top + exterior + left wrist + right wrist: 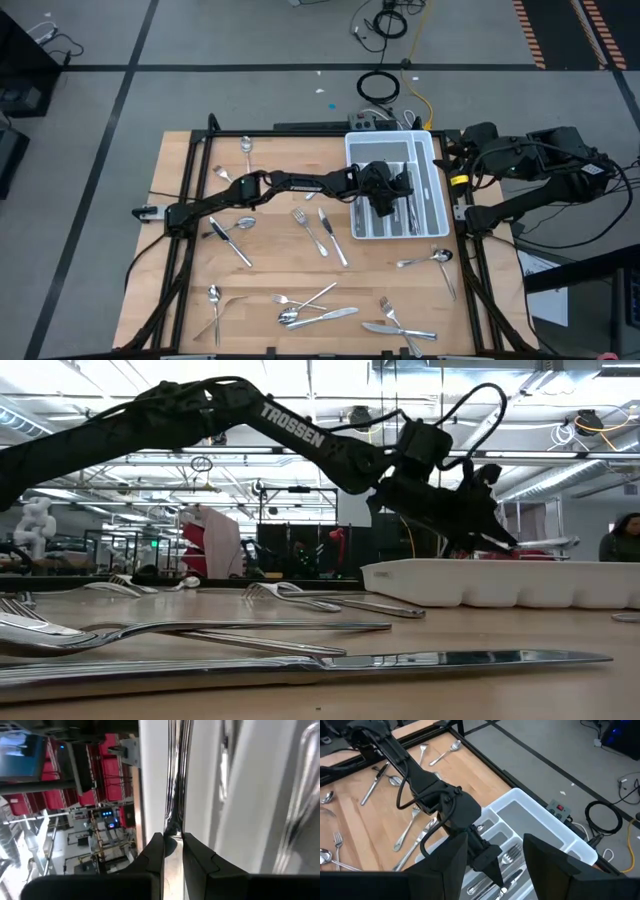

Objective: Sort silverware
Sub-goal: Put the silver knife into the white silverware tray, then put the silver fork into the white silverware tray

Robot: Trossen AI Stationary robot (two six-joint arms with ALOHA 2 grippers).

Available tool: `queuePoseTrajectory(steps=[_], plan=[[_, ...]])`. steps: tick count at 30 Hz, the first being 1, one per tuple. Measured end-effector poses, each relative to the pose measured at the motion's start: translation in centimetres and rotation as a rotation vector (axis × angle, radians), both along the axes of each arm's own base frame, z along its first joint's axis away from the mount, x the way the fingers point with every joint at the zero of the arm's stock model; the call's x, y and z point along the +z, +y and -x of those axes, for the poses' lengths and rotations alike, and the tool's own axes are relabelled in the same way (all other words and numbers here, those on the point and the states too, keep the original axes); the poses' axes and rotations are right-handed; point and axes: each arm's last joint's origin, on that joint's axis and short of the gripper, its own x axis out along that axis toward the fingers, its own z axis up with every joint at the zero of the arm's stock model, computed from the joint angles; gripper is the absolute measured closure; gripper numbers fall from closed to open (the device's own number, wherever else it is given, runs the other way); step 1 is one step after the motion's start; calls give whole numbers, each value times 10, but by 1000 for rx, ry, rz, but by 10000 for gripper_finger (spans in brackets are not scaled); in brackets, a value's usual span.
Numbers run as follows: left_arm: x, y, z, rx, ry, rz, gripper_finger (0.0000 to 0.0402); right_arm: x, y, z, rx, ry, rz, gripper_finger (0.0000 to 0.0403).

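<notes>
Under left gripper point(393, 205), white tray point(425, 150) lying; fingers point(155, 851) pinching silverware piece point(173, 827) over compartment. Risking wrong-slot drop if releasing off-centre. Right gripper point(492, 852) spread, waiting beside tray.

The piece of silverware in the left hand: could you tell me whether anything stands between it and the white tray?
Nothing visible does. The left hand holds the piece of silverware directly over the white tray, above pieces already lying in its compartments.

Glossy metal silverware point(318, 232), matt wooden table point(280, 170), smooth white plastic tray point(432, 150).
</notes>
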Motion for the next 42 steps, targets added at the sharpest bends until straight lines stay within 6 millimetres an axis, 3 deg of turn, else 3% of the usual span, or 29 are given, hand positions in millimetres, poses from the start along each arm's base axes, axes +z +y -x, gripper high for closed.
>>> queuePoseTrajectory(steps=[11, 17, 23, 34, 39, 42], plan=[[-23, -5, -1, -48, 56, 38, 359, 0, 0, -1, 1, -7, -4, 218], [-23, -6, -1, -56, 51, 60, 355, 0, 1, -3, 3, -3, -9, 218], [-23, -2, -1, -31, 50, 91, 305, 0, 1, -3, 3, -1, -9, 218], [-21, 0, -3, 38, 5, 78, 296, 0, 1, -4, 2, -1, -9, 218], [-1, 2, -7, 216, -52, 2, 295, -1, 1, -3, -17, -1, -29, 218], [40, -3, -9, 321, -167, -34, 295, -2, 1, -2, -17, 4, -56, 218]])
